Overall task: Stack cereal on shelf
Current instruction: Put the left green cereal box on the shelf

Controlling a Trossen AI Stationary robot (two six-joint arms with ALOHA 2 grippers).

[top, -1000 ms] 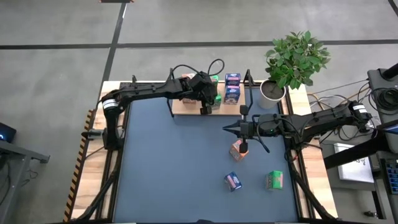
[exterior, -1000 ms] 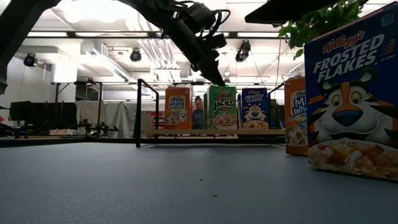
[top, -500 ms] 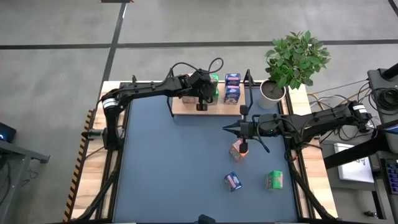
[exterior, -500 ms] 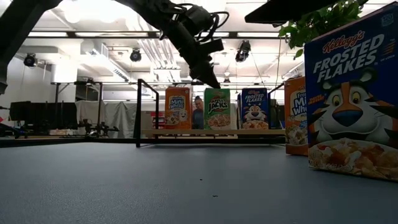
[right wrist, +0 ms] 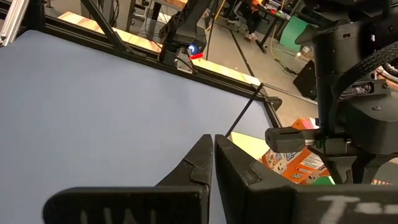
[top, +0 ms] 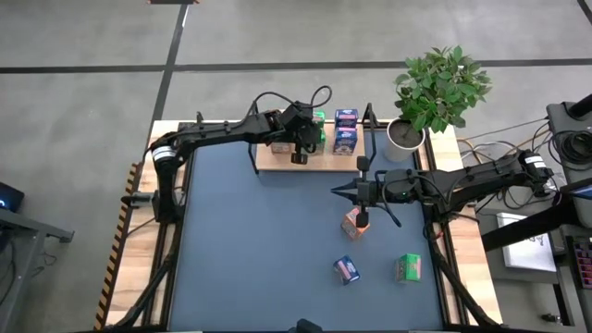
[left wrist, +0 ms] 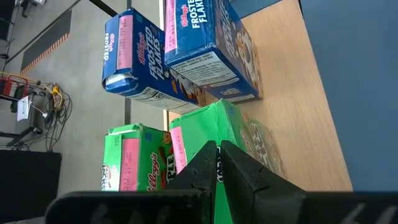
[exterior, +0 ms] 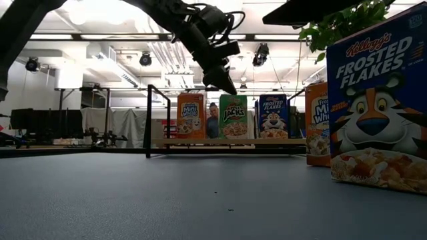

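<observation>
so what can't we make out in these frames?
- High view: the left gripper and arm cover part of the light-wood shelf; orange boxes there can't be counted.
- Low view: the blue Frosted Flakes box is cut off by the edge.
- High view: the green box's label is too small to read.

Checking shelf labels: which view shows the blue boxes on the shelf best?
Left wrist view: both blue boxes fill the frame, labels readable. High view shows only their tops; low view shows one front; right wrist none.
</observation>
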